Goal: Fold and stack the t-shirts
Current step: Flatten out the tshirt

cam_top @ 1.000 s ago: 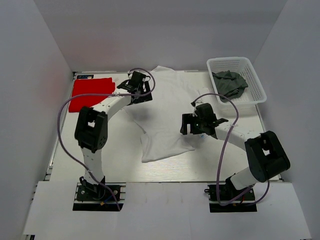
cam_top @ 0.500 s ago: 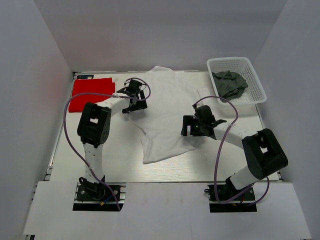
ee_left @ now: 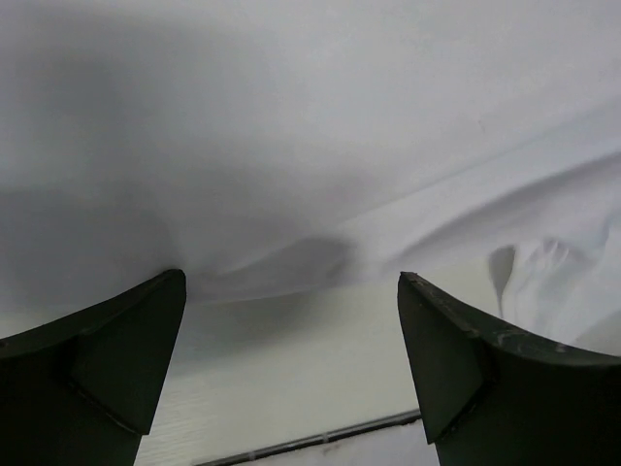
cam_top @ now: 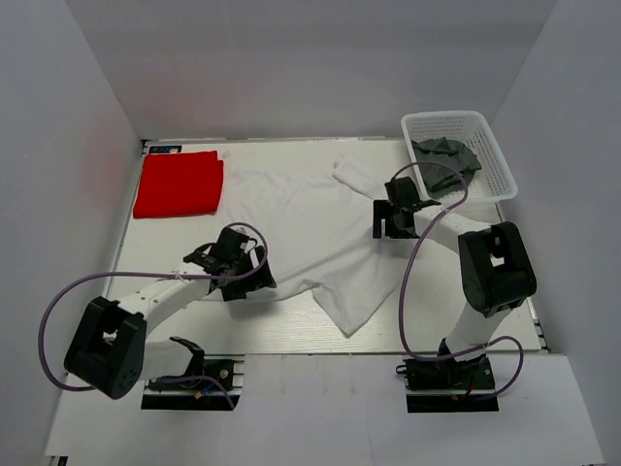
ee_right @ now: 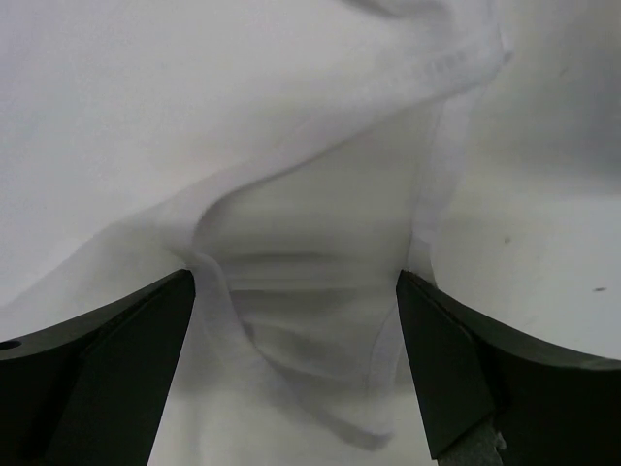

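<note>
White tee shifted, lying diagonally (rumpled).

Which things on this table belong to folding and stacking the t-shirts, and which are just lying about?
Part of the job: white t-shirt, spread out mid-table; red t-shirt, folded at the far left corner.
Also part of the job: white mesh basket at the far right; dark cloth bundled inside it.
</note>
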`<state>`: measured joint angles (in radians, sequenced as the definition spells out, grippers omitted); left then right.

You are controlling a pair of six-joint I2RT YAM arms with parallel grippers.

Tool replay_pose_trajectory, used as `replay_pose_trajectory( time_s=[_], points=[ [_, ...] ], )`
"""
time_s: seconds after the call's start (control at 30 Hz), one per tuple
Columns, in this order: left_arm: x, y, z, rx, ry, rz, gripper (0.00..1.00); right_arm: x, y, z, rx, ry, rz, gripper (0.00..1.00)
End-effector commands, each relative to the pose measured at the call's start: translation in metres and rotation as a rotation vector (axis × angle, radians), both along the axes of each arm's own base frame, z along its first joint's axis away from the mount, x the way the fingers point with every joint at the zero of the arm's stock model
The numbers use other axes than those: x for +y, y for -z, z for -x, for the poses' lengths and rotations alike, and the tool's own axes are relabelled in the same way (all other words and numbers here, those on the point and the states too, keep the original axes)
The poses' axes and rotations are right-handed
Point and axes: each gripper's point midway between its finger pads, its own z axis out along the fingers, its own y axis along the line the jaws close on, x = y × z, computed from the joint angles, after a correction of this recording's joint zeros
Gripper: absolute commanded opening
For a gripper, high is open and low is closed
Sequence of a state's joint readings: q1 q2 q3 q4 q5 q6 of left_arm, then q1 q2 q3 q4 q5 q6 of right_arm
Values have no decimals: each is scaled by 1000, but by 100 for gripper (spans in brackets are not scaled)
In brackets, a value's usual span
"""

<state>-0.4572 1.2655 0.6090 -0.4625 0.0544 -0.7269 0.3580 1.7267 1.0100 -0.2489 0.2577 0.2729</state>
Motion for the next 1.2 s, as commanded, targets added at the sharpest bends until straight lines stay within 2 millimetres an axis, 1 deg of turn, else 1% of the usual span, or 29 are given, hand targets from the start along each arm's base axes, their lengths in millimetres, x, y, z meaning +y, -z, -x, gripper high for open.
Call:
replay_pose_trajectory(
  time_s=[0.0, 0.07, 0.1, 0.13, 0.17, 0.2, 0.23, 0.27, 0.3, 0.37, 0.4, 0.43, 0.47, 0.5, 0.57, 0.6, 0.63, 0.67, 0.77, 0.8, 0.83, 0.87, 0.9, 0.93, 0.97, 1.0, 1.03, 1.07, 1.17],
  points=[
    [-22, -32, 2, -41, 74, 92, 100, -16, -33, -31, -77, -4, 72, 90],
    [-28, -60, -14, -146, 113, 116, 100, -20, -57, -50, -138, 1, 67, 90],
    [-36, -77, -22, -202, 132, 136, 100, -18, -62, -51, -141, -16, 63, 90],
    [-36, -84, -30, -236, 120, 133, 100, -13, -76, -54, -171, -40, 47, 90],
    [-32, -98, -47, -314, 80, 111, 100, 3, -79, -50, -160, -95, -20, 90],
    [-28, -103, -55, -348, 55, 94, 100, 13, -94, -47, -189, -125, -68, 90],
    [-19, -102, -64, -354, 15, 63, 100, 21, -89, -38, -173, -141, -104, 90],
    [-11, -101, -79, -365, -58, 30, 100, 38, -79, -21, -127, -200, -192, 90],
    [-7, -101, -87, -373, -85, -4, 100, 52, -92, -13, -152, -242, -260, 90],
    [0, -106, -107, -387, -150, -65, 100, 61, -70, 23, -69, -259, -316, 90],
    [2, -92, -117, -344, -159, -92, 100, 63, -56, 40, -26, -262, -321, 90],
    [3, -100, -132, -360, -183, -106, 100, 64, -56, 49, -21, -251, -334, 90],
    [-1, -85, -140, -324, -170, -133, 100, 67, -52, 64, -9, -253, -342, 90],
    [2, -96, -149, -348, -181, -127, 100, 64, -39, 77, 22, -241, -339, 90],
    [3, -82, -167, -328, -200, -160, 100, 63, -41, 88, 15, -207, -360, 90],
    [8, -77, -176, -327, -220, -171, 100, 57, -24, 102, 50, -198, -343, 90],
    [12, -76, -185, -331, -238, -179, 100, 57, -23, 103, 44, -171, -360, 90],
    [8, -58, -187, -290, -224, -187, 100, 54, -16, 107, 55, -162, -357, 90],
    [20, -44, -206, -274, -230, -244, 100, 45, 1, 103, 70, -123, -313, 90],
    [25, -29, -211, -233, -247, -260, 100, 33, 9, 98, 88, -74, -251, 90],
    [25, -20, -210, -208, -243, -272, 100, 27, 10, 91, 88, -45, -211, 90],
    [35, -13, -215, -193, -264, -281, 100, 22, 27, 93, 145, -28, -174, 90],
    [34, 3, -212, -148, -252, -291, 100, 18, 22, 79, 126, 3, -162, 90],
    [36, 7, -215, -137, -257, -282, 100, 13, 24, 75, 130, 19, -140, 90],
    [41, 12, -216, -122, -265, -277, 100, 8, 37, 74, 167, 36, -119, 90],
    [42, 16, -215, -114, -263, -281, 100, 2, 40, 69, 168, 63, -110, 90],
    [48, 22, -215, -99, -275, -287, 100, -9, 32, 50, 129, 107, -78, 90],
    [50, 22, -216, -95, -279, -279, 100, -19, 43, 50, 165, 123, -47, 90],
    [50, 15, -220, -121, -267, -277, 100, -36, 27, 18, 117, 170, 4, 90]
  ],
)
